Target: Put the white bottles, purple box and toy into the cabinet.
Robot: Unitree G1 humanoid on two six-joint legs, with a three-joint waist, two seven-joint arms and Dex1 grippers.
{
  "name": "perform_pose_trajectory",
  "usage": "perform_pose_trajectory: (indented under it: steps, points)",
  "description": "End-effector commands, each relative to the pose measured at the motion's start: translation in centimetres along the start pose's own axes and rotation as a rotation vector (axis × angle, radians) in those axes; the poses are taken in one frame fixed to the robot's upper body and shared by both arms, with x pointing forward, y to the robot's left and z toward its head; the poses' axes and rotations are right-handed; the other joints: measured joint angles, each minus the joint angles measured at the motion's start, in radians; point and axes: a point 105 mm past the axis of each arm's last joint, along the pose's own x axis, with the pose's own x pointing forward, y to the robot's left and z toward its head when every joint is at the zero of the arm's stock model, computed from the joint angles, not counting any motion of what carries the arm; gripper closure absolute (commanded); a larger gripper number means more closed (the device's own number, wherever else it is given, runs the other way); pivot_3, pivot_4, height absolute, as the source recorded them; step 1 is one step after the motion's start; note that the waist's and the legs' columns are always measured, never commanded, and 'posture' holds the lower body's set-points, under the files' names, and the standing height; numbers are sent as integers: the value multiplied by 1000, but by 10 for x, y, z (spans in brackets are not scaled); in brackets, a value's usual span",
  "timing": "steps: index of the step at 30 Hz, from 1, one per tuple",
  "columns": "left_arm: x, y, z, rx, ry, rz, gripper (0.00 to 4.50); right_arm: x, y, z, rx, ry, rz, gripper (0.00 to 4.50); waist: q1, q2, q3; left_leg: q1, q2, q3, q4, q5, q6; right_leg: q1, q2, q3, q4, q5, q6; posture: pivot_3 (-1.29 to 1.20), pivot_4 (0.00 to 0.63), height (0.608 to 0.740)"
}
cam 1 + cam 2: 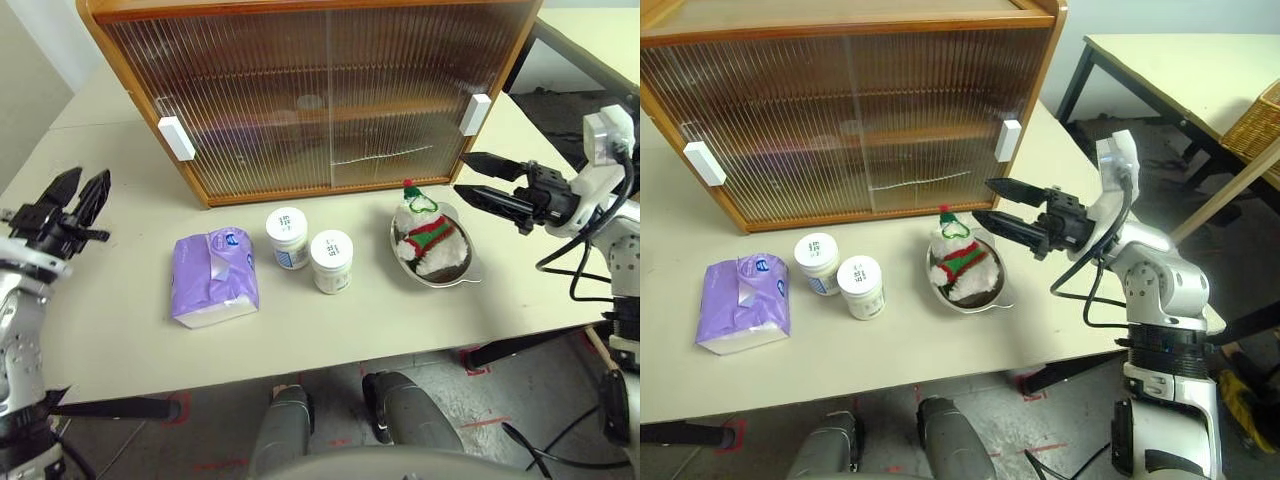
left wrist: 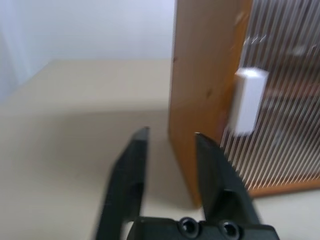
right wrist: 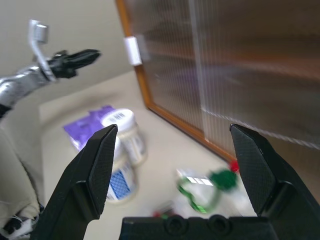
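The cabinet (image 1: 320,95) stands at the back of the table (image 1: 120,330) with both ribbed sliding doors drawn across its front, so nothing can go onto its shelf until one is slid aside; that is probably why neither arm is over the goods yet. Each door carries a white handle, the left handle (image 1: 176,138) near the left edge and the right handle (image 1: 475,114) near the right edge. The right gripper (image 1: 995,204) hangs level just beside the right handle with its fingers spread wide and empty, which suits hooking that handle. The left gripper (image 1: 78,197) is raised well clear of the table out to the left of the cabinet, holding nothing; its fingers stand narrowly apart, though the blurred wrist view makes the exact gap hard to judge. In front of the cabinet lie all the goods, untouched: the purple box (image 1: 214,276) flat on the left, the two white bottles (image 1: 309,250) upright and just beside each other in the middle, and the toy (image 1: 428,238) resting in a metal dish (image 1: 448,279) on the right, under the right arm.
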Motion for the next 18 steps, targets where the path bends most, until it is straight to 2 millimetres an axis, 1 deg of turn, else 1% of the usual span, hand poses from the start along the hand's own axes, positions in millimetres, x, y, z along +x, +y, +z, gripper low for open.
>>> perform_pose_trajectory:
  steps: [1, 3, 5, 7, 13, 18]
  points:
    - [13, -12, -2, 19, 29, -37, 3735, 13, 13, 4, 1, 7, 55, 0, -1, 0, -1, 0, 0, 0, 1, 0, 0, 0, 0, 0, 0, 0, 0, -138, 102, 740]
    - [22, -22, -1, 8, 18, -66, 4460, 15, 14, 4, -6, 10, 59, 0, -3, -1, -1, 0, 0, 0, 2, 0, 0, 0, 0, 0, 0, 1, 0, -147, 98, 740]
    - [28, -31, 0, -3, 8, -95, 4491, 14, 13, 3, -9, 12, 56, 0, -2, -2, -2, -1, 0, 0, 4, -1, 1, 0, 0, 0, 0, 2, -2, -153, 96, 740]
    - [33, -37, 0, -5, 3, -114, 4491, 11, 13, 0, -9, 25, 58, 0, -2, -2, -2, -2, 0, 0, 6, -1, 2, 0, 0, 0, 0, 6, -7, -158, 94, 740]
    - [44, -39, -1, 17, 1, -116, 4491, 11, 15, -3, -3, 24, 64, 0, -5, -2, -3, -3, -5, 2, 7, -2, 3, 0, 0, 0, 0, 6, -7, -176, 89, 740]
    - [49, -42, -4, 36, 10, -137, 4491, 11, 15, -4, -4, 20, 67, 0, -11, -2, -4, -2, -5, 4, 9, -2, 3, 0, 0, 0, 0, 8, -5, -182, 83, 740]
